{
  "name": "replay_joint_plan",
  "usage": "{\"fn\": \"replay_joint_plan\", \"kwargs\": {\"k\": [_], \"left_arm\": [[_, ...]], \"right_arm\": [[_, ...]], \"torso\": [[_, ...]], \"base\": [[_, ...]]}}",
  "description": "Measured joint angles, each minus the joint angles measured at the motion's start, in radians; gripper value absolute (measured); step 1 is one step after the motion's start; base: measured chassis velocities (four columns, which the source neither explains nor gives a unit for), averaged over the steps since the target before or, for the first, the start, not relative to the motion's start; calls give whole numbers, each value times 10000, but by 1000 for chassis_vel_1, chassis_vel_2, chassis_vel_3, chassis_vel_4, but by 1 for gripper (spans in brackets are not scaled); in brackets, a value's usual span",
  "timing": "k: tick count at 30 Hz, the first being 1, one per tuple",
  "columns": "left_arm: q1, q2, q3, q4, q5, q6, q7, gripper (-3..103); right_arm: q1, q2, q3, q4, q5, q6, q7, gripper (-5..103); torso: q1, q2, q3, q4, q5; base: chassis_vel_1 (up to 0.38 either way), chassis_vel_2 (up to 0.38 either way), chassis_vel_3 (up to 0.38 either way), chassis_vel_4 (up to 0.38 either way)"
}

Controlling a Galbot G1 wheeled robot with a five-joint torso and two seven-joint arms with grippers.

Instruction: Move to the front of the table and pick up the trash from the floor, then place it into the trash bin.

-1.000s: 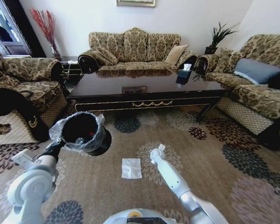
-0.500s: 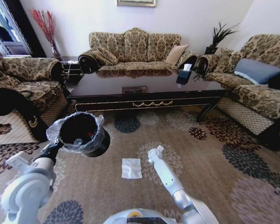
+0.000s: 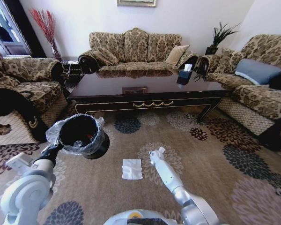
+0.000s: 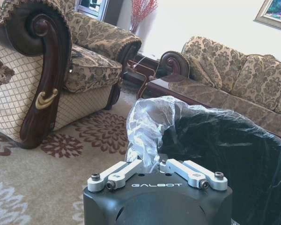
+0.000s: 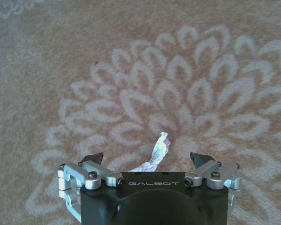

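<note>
The black trash bin (image 3: 78, 136) with its crinkled clear liner hangs above the floor, front left of the table (image 3: 145, 89). My left gripper (image 3: 55, 150) is shut on its rim and liner. The left wrist view shows the left gripper (image 4: 158, 165) pinching the liner fold, with the bin (image 4: 225, 150) beyond it. Some litter lies inside the bin. A white napkin (image 3: 131, 168) lies flat on the carpet. My right gripper (image 3: 155, 153) hovers low to its right. In the right wrist view the right gripper (image 5: 147, 160) is open, with a crumpled clear wrapper (image 5: 157, 151) between its fingers over a cream medallion.
Sofas ring the carpet: one behind the table (image 3: 136, 49), an armchair at the left (image 3: 23, 89) and a sofa at the right (image 3: 257, 89). A dark tissue box (image 3: 184, 76) stands on the table. Open carpet (image 3: 215, 164) spreads to the front and right.
The left arm has drawn the bin slightly left and back toward me. The right gripper has shifted only a little over the same medallion.
</note>
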Motion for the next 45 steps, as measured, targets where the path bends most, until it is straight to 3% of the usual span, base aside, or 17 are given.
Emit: {"fn": "replay_joint_plan", "kwargs": {"k": [4,7,10,13,14,15,17,19,21,23,28,37,39,45], "left_arm": [[69,-11,-53,-59,6,2,-1,3],[101,-10,-91,-87,6,3,-1,3],[151,-3,-151,-134,5,4,-1,3],[168,2,-157,-153,1,6,-1,3],[170,6,-158,-157,0,7,-1,3],[170,6,-158,-158,0,7,0,3],[170,0,-137,-161,1,7,0,3],[172,-8,-120,-162,5,7,-1,3],[179,-34,-72,-181,24,11,0,3],[183,-37,-67,-187,31,12,0,3],[239,-60,-53,-238,52,12,-1,3],[271,-77,-35,-260,68,12,0,3],[269,-73,-26,-262,67,11,0,3],[273,-92,232,-134,142,-1,0,3]], "right_arm": [[34,35,-116,-226,-173,103,-306,102],[87,58,-120,-432,-306,179,-490,98],[144,73,-27,-804,-525,285,-737,83],[144,46,5,-880,-575,288,-802,78],[130,30,48,-922,-609,289,-830,66],[122,27,69,-937,-628,289,-843,66],[106,21,128,-983,-714,290,-875,56],[96,19,147,-997,-750,293,-888,56],[72,-2,185,-1014,-825,298,-906,39],[65,-9,187,-1012,-837,298,-906,39],[-55,-147,77,-677,-854,291,-868,7],[-444,-408,-443,593,-621,252,-416,0],[-765,-689,-847,1559,-521,289,3,0],[-1311,-1520,-1713,3951,-307,471,226,0]], "torso": [[0,0,0,0,1],[0,0,0,0,1],[0,0,0,0,1],[0,0,-1,0,1],[0,0,-2,1,0],[0,0,-2,0,-1],[0,1,-3,0,-1],[0,1,-3,0,-2],[0,1,-2,-2,-2],[0,2,-2,-3,-2],[2,-3,3,1,4],[1,-3,2,1,3],[1,-3,1,2,3],[2,-2,0,-3,3]], "base": [[0,0,0,0],[0,0,0,0],[0,0,0,0],[0,0,0,0],[0,0,0,0],[0,0,0,0],[0,0,0,0],[0,0,0,0],[0,0,0,0],[0,0,0,0],[0,0,0,0],[0,0,0,0],[0,0,0,0],[0,0,0,0]]}}
